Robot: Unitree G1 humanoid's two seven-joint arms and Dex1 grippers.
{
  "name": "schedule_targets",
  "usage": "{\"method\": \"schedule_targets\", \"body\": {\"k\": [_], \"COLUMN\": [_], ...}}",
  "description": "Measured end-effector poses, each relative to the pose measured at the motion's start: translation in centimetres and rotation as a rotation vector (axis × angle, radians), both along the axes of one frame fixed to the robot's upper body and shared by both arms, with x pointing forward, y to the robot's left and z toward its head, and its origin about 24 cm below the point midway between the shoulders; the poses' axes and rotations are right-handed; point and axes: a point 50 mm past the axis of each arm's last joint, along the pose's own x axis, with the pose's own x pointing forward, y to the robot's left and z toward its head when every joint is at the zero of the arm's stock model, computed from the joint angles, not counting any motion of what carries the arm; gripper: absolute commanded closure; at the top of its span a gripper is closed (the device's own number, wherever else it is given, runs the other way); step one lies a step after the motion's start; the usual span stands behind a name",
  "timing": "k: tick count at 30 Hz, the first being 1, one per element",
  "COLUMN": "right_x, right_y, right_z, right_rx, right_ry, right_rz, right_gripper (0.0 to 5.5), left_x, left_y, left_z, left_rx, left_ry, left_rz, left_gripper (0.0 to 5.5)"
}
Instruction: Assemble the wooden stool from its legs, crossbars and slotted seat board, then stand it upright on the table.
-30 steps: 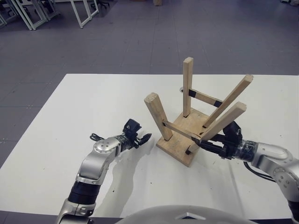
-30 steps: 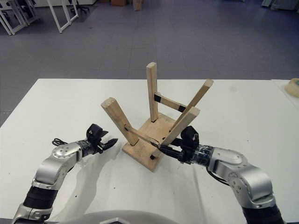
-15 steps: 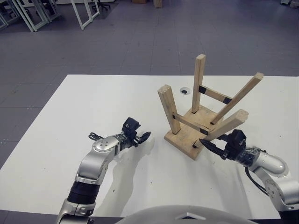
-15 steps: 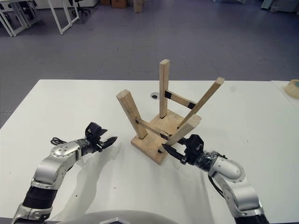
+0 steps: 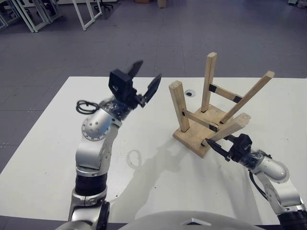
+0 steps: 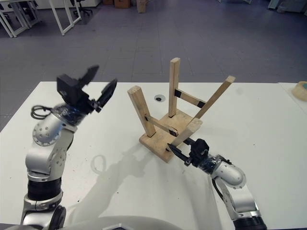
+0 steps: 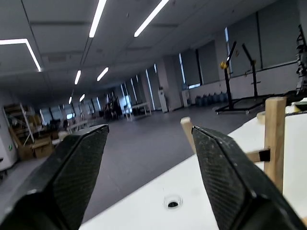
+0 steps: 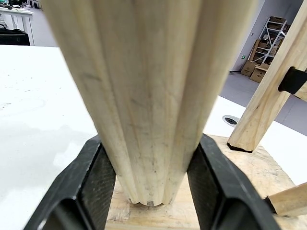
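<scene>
The wooden stool (image 5: 199, 139) stands upside down on the white table (image 5: 57, 143), seat board down, with all its legs pointing up and the crossbars fitted between them. My right gripper (image 5: 217, 143) is low at the stool's near right side, shut on the base of the nearest leg (image 8: 148, 96). Its fingers (image 8: 91, 184) press that leg from both sides just above the seat board (image 8: 259, 177). My left gripper (image 6: 100, 82) is raised well above the table to the left of the stool, open and holding nothing. Between its fingers (image 7: 72, 177), the left wrist view shows a stool leg (image 7: 275, 139).
A round cable hole (image 5: 190, 94) sits in the table behind the stool. The table's left half and front are bare. A small tan object (image 6: 302, 88) lies at the far right edge. White metal frames (image 5: 88, 12) stand on the floor beyond.
My left arm has lifted from the table surface to high above it and its fingers have spread wider. The stool, held by the right gripper, has shifted right and away.
</scene>
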Motion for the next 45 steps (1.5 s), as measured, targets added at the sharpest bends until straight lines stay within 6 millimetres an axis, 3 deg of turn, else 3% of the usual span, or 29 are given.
{"method": "schedule_targets", "body": {"k": [3, 6, 9, 12, 21, 29, 33, 39, 40, 41, 45], "right_x": [0.1, 0.3, 0.5, 0.7, 0.9, 2.7, 3.1, 3.2, 3.3, 3.4, 3.5], "right_y": [0.1, 0.2, 0.4, 0.5, 0.0, 0.8, 1.4, 1.4, 1.3, 1.3, 1.7], "right_z": [0.1, 0.1, 0.2, 0.3, 1.2, 2.9, 3.6, 2.4, 2.4, 2.3, 2.1], "right_rx": [-0.005, -0.007, -0.016, -0.022, -0.104, -0.313, -0.347, -0.351, -0.348, -0.348, -0.355], "right_ry": [0.001, 0.006, 0.009, 0.012, 0.058, 0.188, 0.213, 0.174, 0.165, 0.154, 0.121], "right_rz": [0.003, -0.001, 0.006, 0.009, -0.005, 0.035, 0.040, 0.059, 0.055, 0.045, 0.016], "right_gripper": [3.48, 3.48, 3.48, 3.48, 3.48, 3.48, 3.48, 3.48, 3.48, 3.48, 3.47], "left_x": [-0.5, -0.1, 0.9, 0.9, 0.5, 0.1, 0.2, 0.0, -0.1, -0.4, 0.1], "left_y": [-2.6, -5.7, -8.1, -9.2, -10.8, -11.1, -10.6, -10.0, -9.8, -9.5, -8.5], "left_z": [2.0, -0.7, -4.8, -8.5, -8.0, -7.8, -7.6, -8.0, -8.2, -10.0, -9.5], "left_rx": [0.037, 0.173, 0.364, 0.519, 0.751, 0.851, 0.843, 0.826, 0.814, 0.840, 0.680], "left_ry": [-0.057, 0.039, 0.116, 0.181, 0.025, 0.044, 0.068, 0.098, 0.112, 0.186, 0.185], "left_rz": [-0.117, -0.219, -0.273, -0.338, -0.304, -0.260, -0.235, -0.229, -0.229, -0.256, -0.206], "left_gripper": [2.28, 2.28, 2.28, 2.28, 2.28, 2.28, 2.28, 2.28, 2.28, 2.28, 2.28]}}
